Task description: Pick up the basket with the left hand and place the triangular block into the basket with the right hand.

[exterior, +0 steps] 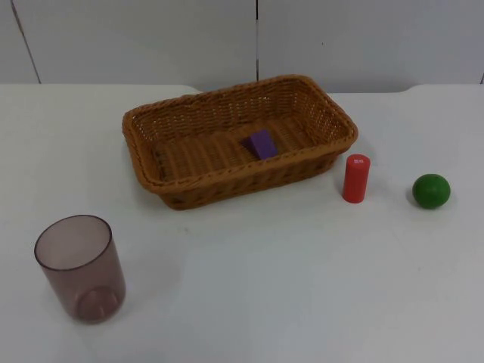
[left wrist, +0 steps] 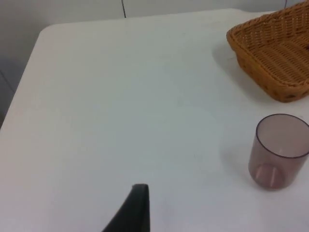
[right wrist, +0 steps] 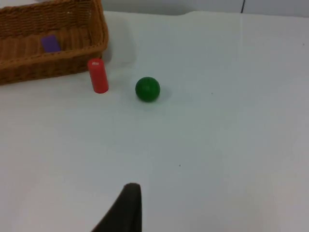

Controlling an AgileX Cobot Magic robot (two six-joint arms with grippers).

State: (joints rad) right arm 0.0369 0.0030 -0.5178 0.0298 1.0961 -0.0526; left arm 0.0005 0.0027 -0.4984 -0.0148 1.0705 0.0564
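The brown wicker basket (exterior: pixel 234 180) rests on the white table at the back centre, and nothing holds it. A purple triangular block (exterior: pixel 261 144) lies inside it on the woven floor, right of the middle. My left gripper (left wrist: pixel 137 205) hangs over the table's left side, well short of the basket's corner (left wrist: pixel 256 67). My right gripper (right wrist: pixel 128 205) hovers over the table's right side, a good way from the basket (right wrist: pixel 48 67) and the purple block (right wrist: pixel 49 43) in it. Both arms wait.
A translucent smoky cup (exterior: pixel 81 268) (left wrist: pixel 277 152) stands upright at the front left. An upright red cylinder (exterior: pixel 355 178) (right wrist: pixel 98 76) stands just right of the basket, with a green ball (exterior: pixel 431 190) (right wrist: pixel 147 89) further right. The grey partition wall closes the back.
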